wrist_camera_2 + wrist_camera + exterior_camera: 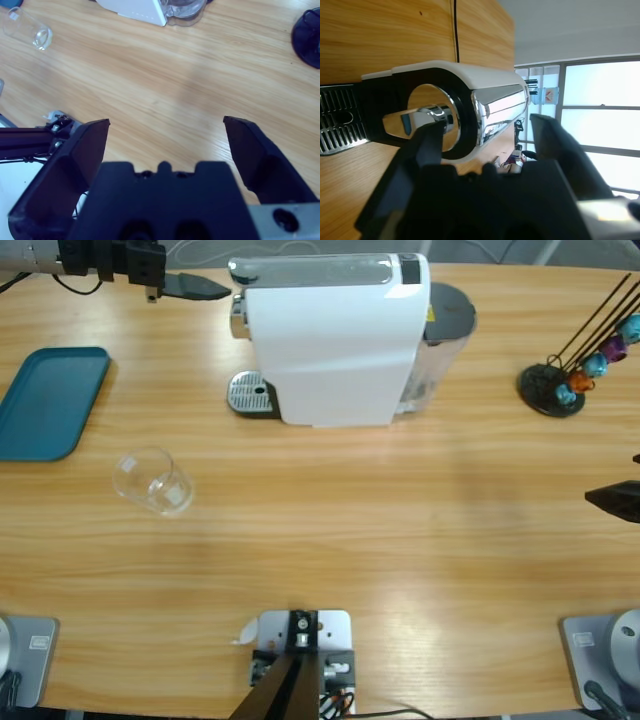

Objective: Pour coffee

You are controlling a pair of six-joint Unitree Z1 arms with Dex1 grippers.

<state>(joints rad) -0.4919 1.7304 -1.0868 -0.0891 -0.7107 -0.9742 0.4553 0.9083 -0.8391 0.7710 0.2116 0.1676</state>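
Beside the coffee machine (pixel 335 340), left fingers (pixel 560 150) spread.

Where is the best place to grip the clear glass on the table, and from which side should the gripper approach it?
The clear glass appears to stand upright on the table, with bare wood all around. Grip it across its side wall near mid-height, coming in level from the side, jaws either side of the round body. The right gripper is open and faces it across bare table, so that approach looks clear.

Capsule rack (pixel 590 365) cut by edge
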